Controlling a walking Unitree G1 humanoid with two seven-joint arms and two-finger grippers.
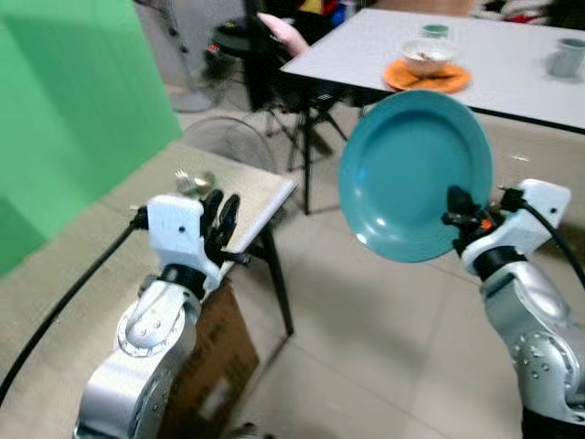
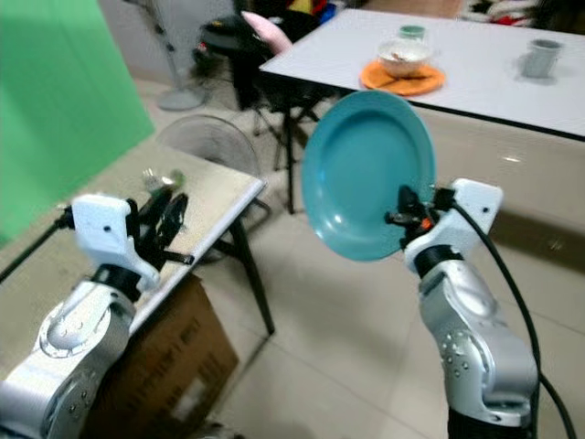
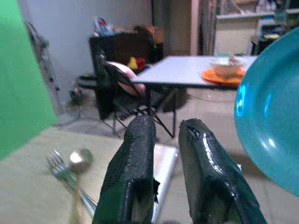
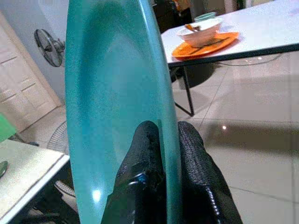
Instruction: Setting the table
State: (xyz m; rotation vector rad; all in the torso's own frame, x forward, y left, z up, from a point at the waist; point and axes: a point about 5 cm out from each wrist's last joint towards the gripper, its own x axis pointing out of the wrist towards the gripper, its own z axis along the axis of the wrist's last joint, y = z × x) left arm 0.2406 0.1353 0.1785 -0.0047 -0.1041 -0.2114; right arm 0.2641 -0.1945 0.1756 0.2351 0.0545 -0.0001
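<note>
Teal plate [image 1: 416, 174], held nearly upright in mid-air by the right tool [image 4: 163, 154], whose two black fingers are closed on the plate's lower rim, one finger on each face, as the right wrist view shows edge-on. The left tool [image 1: 222, 219] hovers over the right edge of the small beige-topped table [image 1: 91, 247], near its far corner; its fingers stand almost together with a narrow gap between them and hold nothing. On that table, beyond the left tool, lie a fork [image 3: 63, 172] and a spoon [image 3: 80, 159], close together. A cardboard box [image 1: 215, 366] stands on the tiled floor under the table edge, and a floor fan [image 1: 228, 142] lies past its far side. Well apart, the long white table [image 1: 512, 64] carries an orange plate [image 1: 427, 78] with a white bowl [image 1: 428, 57] on it and a grey mug [image 1: 567, 57]; a dark chair [image 3: 119, 88] with a pink cushion stands at its end. Step in hand, judged from the scene: carrying the plate to a place setting. The next move would call for tilting the plate from upright to flat, lowering it onto a bare stretch of table top, most likely beside the cutlery, and only then parting the fingers.
</note>
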